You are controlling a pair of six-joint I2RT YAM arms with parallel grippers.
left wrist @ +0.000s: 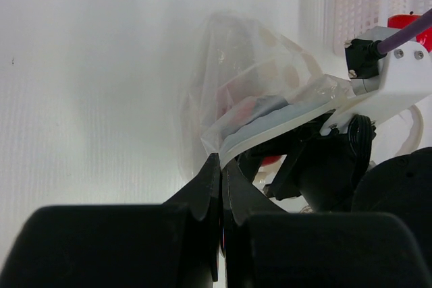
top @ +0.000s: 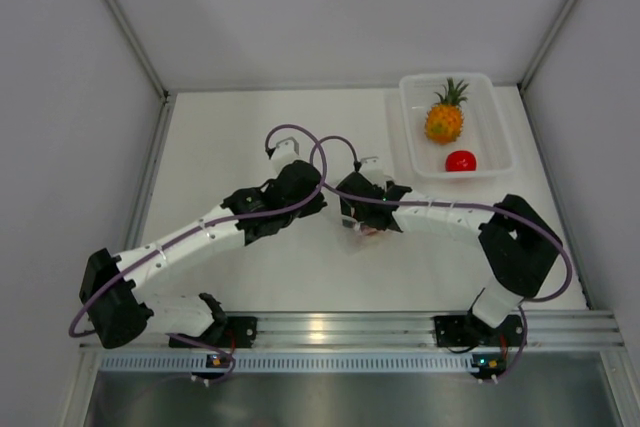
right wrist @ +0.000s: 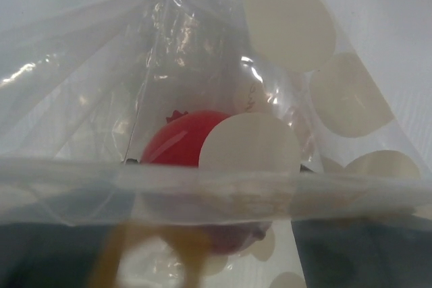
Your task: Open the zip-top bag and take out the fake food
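So, the small clear crinkly zip-top bag with white dots (right wrist: 202, 52) sits mid-table between both arms, with one glossy red round fruit (right wrist: 177, 143) inside it. The left gripper (left wrist: 219, 166) is pinched tight on the bag's lip. The right gripper (top: 362, 219) looks spread wide behind the plastic, clamping nothing I can make out. The orange-yellow toy pineapple (top: 444, 119) and a second red fruit (top: 460, 160) sit in the rigid translucent bin (top: 505, 137) at 2 o'clock. Tip: hold the left pinch firm and close the right fingers around the fruit, not the film.
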